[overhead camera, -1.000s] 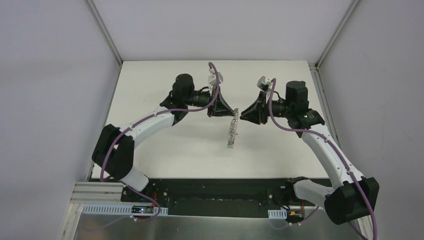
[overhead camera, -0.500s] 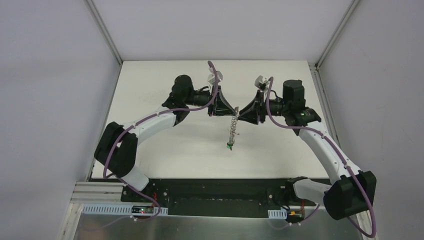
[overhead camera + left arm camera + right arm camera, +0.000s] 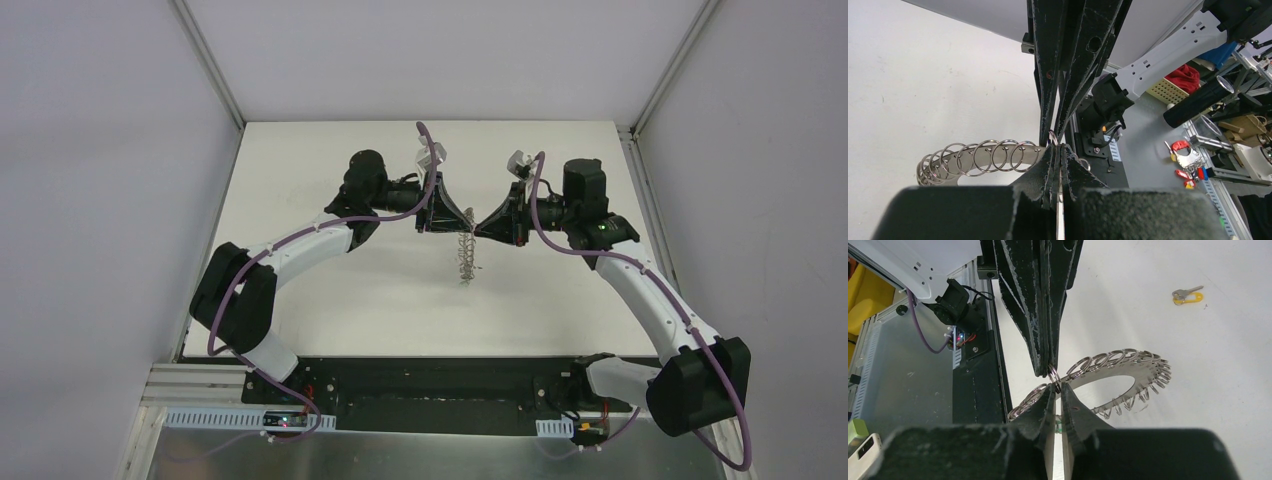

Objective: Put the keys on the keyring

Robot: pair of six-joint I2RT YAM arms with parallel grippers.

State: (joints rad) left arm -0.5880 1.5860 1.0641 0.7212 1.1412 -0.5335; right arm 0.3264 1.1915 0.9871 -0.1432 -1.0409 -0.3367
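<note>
Top external view: left gripper (image 3: pixel 464 223) and right gripper (image 3: pixel 482 228) meet tip to tip, both clamped on one wire loop (image 3: pixel 1054 377) of the keyring (image 3: pixel 465 258), which hangs above the table (image 3: pixel 330 290). Silver key (image 3: pixel 1188 294) lies apart on the table. Risk: opposed pull may bend the loop or slip a pinch, dropping the keyring.

keyring (image 3: pixel 1140 374): light-grey plate, silver wire loops
key (image 3: pixel 1188 295): silver, with a yellow tag
table (image 3: pixel 300 170): white
cables (image 3: pixel 913 315): purple
</note>
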